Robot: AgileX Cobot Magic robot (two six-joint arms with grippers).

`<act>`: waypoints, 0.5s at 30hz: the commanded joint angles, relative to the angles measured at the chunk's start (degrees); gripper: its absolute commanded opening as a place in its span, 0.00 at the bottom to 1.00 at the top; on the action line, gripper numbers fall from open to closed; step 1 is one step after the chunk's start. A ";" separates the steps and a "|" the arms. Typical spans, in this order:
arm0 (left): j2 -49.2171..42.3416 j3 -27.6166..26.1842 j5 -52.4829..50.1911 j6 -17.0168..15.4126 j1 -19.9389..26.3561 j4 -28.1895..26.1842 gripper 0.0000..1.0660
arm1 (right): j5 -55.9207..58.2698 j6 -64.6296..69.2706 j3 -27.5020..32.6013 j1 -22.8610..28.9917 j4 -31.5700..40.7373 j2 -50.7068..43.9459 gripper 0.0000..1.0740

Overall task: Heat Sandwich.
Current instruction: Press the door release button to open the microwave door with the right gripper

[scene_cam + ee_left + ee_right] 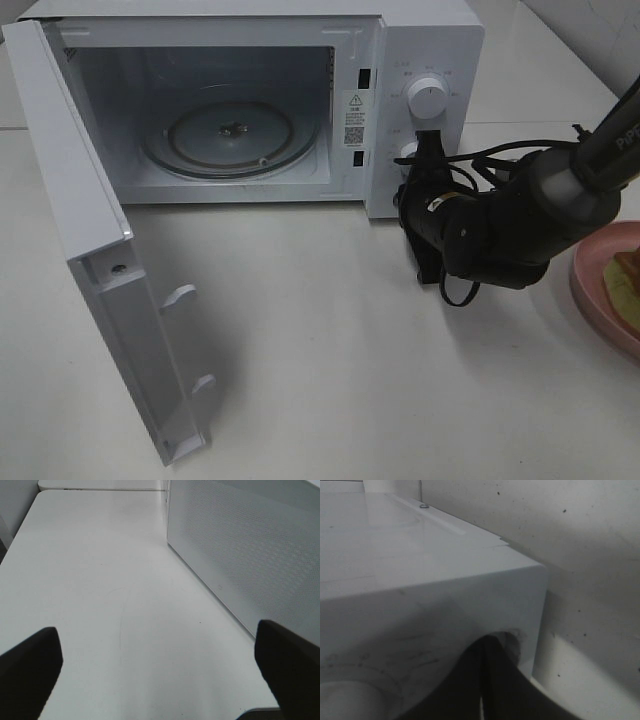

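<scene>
The sandwich (629,283) lies on a round pink plate (592,292) at the far right edge of the exterior high view, mostly cut off by the frame. My right gripper (424,148) is shut, with its tips at the microwave's lower knob (407,152). In the right wrist view the dark fingers (490,680) press together in front of that knob (514,639). My left gripper (160,670) is open and holds nothing; it hovers over bare table and does not show in the exterior high view.
The white microwave (430,40) stands at the back with its door (90,230) swung wide open to the left. Its glass turntable (235,135) carries nothing. An upper knob (428,97) sits above the gripper. A perforated grey panel (240,545) stands beside the left gripper.
</scene>
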 commanded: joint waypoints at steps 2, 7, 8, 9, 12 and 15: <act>-1.09 0.00 -0.52 0.00 -0.34 -0.46 0.94 | -5.61 -0.34 -1.55 -1.15 -1.15 -2.12 0.00; -1.09 0.00 -0.52 0.00 -0.34 -0.46 0.94 | 0.46 -0.52 -0.40 -1.03 -1.26 -3.78 0.01; -1.09 0.00 -0.52 0.00 -0.34 -0.46 0.94 | 1.20 -0.86 0.17 -1.03 -1.38 -4.24 0.01; -1.09 0.00 -0.52 0.00 -0.34 -0.46 0.94 | 1.95 -1.03 0.86 -1.03 -1.72 -4.76 0.01; -1.09 0.00 -0.52 0.00 -0.34 -0.46 0.94 | 3.21 -0.92 2.92 -1.03 -3.32 -5.90 0.01; -1.09 0.00 -0.52 0.00 -0.34 -0.46 0.94 | 5.33 -0.74 5.84 -1.03 -4.87 -8.08 0.01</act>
